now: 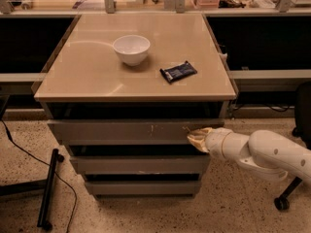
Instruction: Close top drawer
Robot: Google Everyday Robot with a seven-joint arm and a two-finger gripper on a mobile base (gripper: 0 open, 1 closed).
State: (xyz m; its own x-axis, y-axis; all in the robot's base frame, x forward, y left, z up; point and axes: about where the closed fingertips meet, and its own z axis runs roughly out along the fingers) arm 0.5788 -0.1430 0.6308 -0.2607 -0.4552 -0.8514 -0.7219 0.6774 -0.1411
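Table, tan flat-topped cabinet type (97, 76), fills centre of view. Directly under the top sits the wide grey metal top drawer (121, 131): flat front, no handle, small white scuff near centre. It is pushed in, with a dark gap showing between the table edge and the drawer's upper rim. Below it are two narrower grey drawer fronts (141, 165), not part of the job.

White rounded robot arm (272, 154) comes in low from the right, approx level w/ the drawer front. On the table: white ceramic bowl (131, 49) and, to its right, a dark flat snack packet (178, 72), apart from each other; neither is involved.

Tan gripper (190, 133) is at the right end of the drawer front, tip touching or v. nearly touching it. Fingers (198, 140) look pressed together into a wedge, holding nothing.

Step in hand (judgement): push phase, contact made, drawer now home. Next move calls for backing away from the drawer front. The off-centre contact pt could skew the drawer on its runners, so push no further; the gap stays with the drawer closed.
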